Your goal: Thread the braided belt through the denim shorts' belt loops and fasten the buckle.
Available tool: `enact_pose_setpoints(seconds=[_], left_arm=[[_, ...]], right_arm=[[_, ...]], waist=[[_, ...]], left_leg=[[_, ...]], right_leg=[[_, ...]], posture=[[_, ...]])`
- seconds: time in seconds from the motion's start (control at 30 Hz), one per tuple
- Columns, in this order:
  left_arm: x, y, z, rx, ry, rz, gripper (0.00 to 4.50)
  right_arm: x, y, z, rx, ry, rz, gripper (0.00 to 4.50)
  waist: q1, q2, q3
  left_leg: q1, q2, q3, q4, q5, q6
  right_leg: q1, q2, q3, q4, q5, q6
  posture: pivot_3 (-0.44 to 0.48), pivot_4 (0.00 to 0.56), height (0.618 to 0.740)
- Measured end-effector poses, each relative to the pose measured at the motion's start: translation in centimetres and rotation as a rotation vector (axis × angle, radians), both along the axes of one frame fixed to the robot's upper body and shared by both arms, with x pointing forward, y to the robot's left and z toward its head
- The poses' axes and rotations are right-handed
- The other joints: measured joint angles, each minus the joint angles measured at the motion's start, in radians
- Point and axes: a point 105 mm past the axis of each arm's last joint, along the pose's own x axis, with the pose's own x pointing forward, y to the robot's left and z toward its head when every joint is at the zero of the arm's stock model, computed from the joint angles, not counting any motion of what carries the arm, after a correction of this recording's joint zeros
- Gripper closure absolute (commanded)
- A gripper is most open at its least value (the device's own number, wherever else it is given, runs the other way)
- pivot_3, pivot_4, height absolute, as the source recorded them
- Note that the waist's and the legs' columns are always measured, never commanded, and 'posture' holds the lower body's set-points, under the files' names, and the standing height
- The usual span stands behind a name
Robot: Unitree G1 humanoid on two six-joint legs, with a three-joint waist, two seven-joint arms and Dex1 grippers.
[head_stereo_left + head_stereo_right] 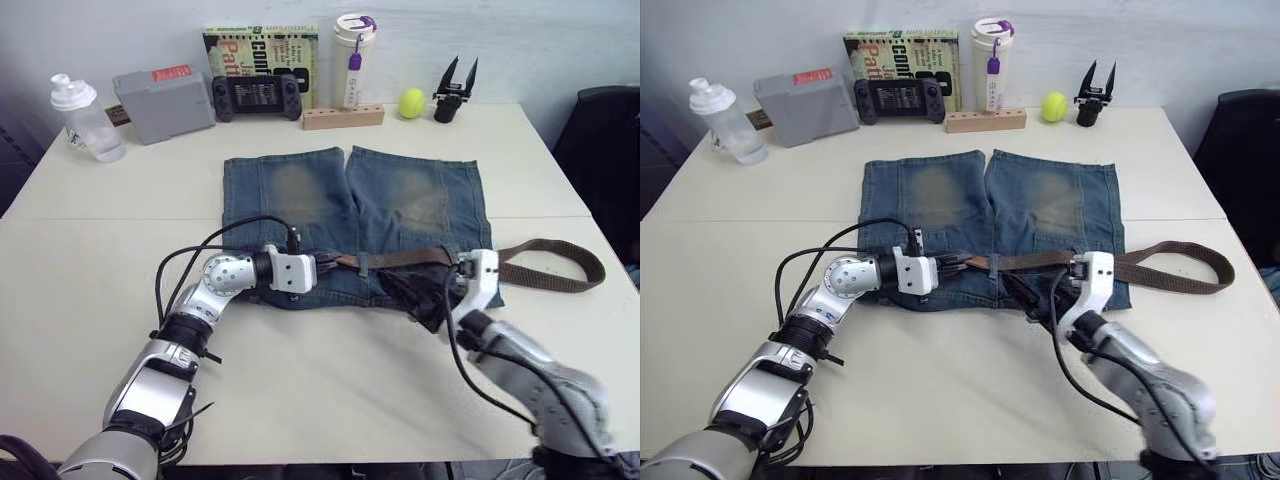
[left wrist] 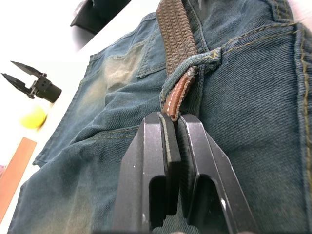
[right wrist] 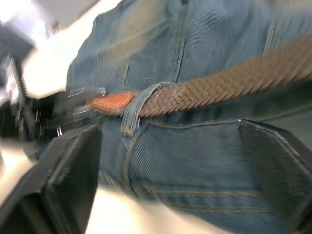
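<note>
The denim shorts [image 1: 350, 200] lie flat on the table with the waistband nearest me. The braided belt [image 1: 405, 258] runs along that waistband and trails off the shorts' right side in a bend [image 1: 585, 262]. Its tan leather tip [image 2: 174, 97] has come through one of the belt loops [image 2: 202, 59], and my left gripper [image 2: 169, 117] is shut on that tip. My right gripper [image 1: 425, 293] hovers open over the waistband just right of centre, its fingers [image 3: 73, 161] spread wide on the near side of the belt and touching nothing. The buckle is hidden.
Along the table's far edge stand a water bottle [image 1: 85, 120], a grey box [image 1: 165, 100], a game controller [image 1: 255, 95], a book [image 1: 262, 50], a tumbler [image 1: 353, 55], a wooden block [image 1: 343, 117], a yellow ball [image 1: 411, 102] and a spare black gripper [image 1: 455, 95]. A dark chair [image 1: 605, 150] is at the right.
</note>
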Motion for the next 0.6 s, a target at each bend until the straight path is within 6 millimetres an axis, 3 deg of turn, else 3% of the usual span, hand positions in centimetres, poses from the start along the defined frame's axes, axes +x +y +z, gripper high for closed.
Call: enact_pose_setpoints(seconds=[0.1, 0.2, 0.33, 0.4, 0.6], left_arm=[[0.0, 0.0, 0.0, -0.003, 0.012, 0.001, 4.50], [0.1, 0.0, 0.0, -0.006, 0.020, 0.005, 4.50], [0.0, -0.2, 0.4, -0.012, 0.019, 0.000, 4.50], [-0.1, -0.1, 0.9, -0.010, 0.013, -0.002, 4.50], [-0.1, 1.8, 1.9, 0.032, -0.008, 0.024, 4.50]], right_arm=[[0.3, -0.7, 1.2, -0.138, -0.078, 0.022, 0.89], [1.5, -2.6, 1.0, -0.255, -0.092, -0.037, 2.30], [2.7, -5.4, -3.0, -0.328, 0.041, -0.124, 4.39], [3.1, -5.8, -4.7, -0.324, 0.087, -0.146, 4.46], [4.1, -5.6, -5.2, -0.321, 0.066, -0.143, 4.46]], waist=[[0.000, 0.000, 0.000], [0.006, -0.002, 0.001], [0.015, -0.002, 0.001], [0.015, -0.002, 0.001], [0.005, -0.003, 0.001]], left_leg=[[0.000, 0.000, 0.000, 0.000, 0.001, 0.000], [0.000, 0.000, 0.000, 0.000, 0.001, 0.000], [0.000, -0.001, 0.001, 0.001, 0.001, 0.000], [0.000, 0.000, 0.001, 0.001, 0.003, -0.003], [0.002, 0.000, 0.000, 0.001, 0.002, -0.001]], right_leg=[[0.000, 0.000, 0.000, 0.000, 0.000, 0.000], [0.000, 0.000, -0.001, 0.000, 0.000, 0.000], [0.000, 0.000, 0.000, 0.000, 0.000, 0.001], [0.000, 0.000, 0.000, 0.000, 0.000, 0.001], [0.002, 0.000, 0.000, 0.001, 0.001, 0.001]], posture=[[0.000, 0.150, 0.693], [0.000, 0.150, 0.693], [0.000, 0.150, 0.693], [0.000, 0.150, 0.693], [0.000, 0.150, 0.693]])
